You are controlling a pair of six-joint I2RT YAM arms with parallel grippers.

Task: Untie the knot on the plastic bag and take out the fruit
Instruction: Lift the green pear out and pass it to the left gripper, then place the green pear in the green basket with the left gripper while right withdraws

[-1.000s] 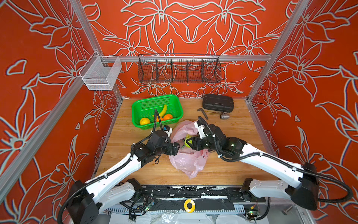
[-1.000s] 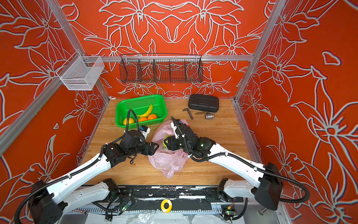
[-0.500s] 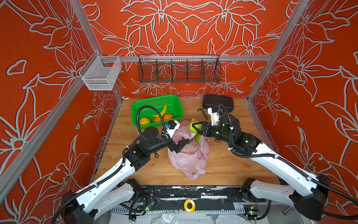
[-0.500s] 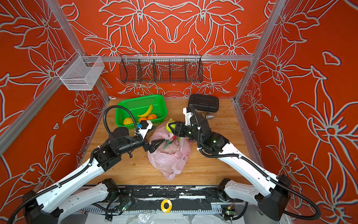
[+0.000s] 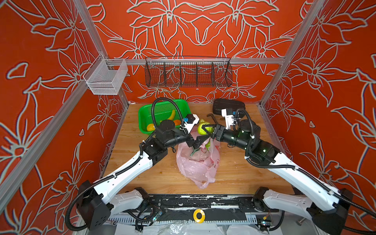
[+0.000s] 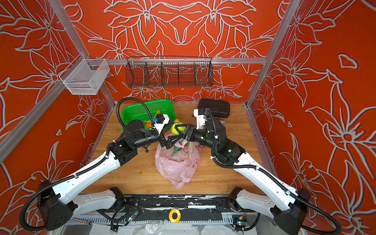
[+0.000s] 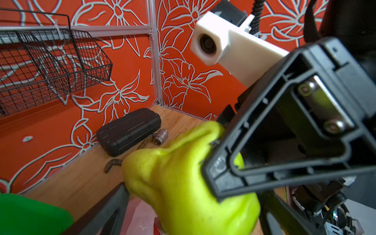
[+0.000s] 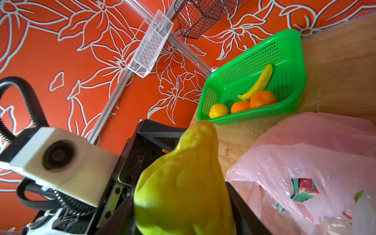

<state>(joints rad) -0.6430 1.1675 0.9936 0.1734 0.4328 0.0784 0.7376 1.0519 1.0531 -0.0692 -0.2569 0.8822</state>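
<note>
Right jaws: closed across the body of a yellow-green pear-shaped toy fruit, narrow end aimed toward the basket side. It's held off the counter, just past the far end of the bag. Right wrist view: same fruit fills the foreground.

Left jaws: spread wide, nothing clamped. The tips sit at the bag's mouth, on either side of the held fruit. Contact with the plastic: cannot tell. Left wrist view: the fruit sits close in front, framed by the left fingers.

Thin translucent pink plastic bag: slumped mid-counter, mouth open at its far end, right under both jaws. Showing through the plastic: a pink-red and green dragon fruit.

Green perforated plastic basket: far left of the wooden counter, near the held fruit. It holds a yellow banana, two oranges and one yellow lemon-like fruit.

Far right: black ribbed hard case against the back wall. A dark L-shaped metal key and a small metal socket lie on the counter just in front of it.

Back wall: black wire rack hangs on the rail, with a white mesh bin at the left corner.
</note>
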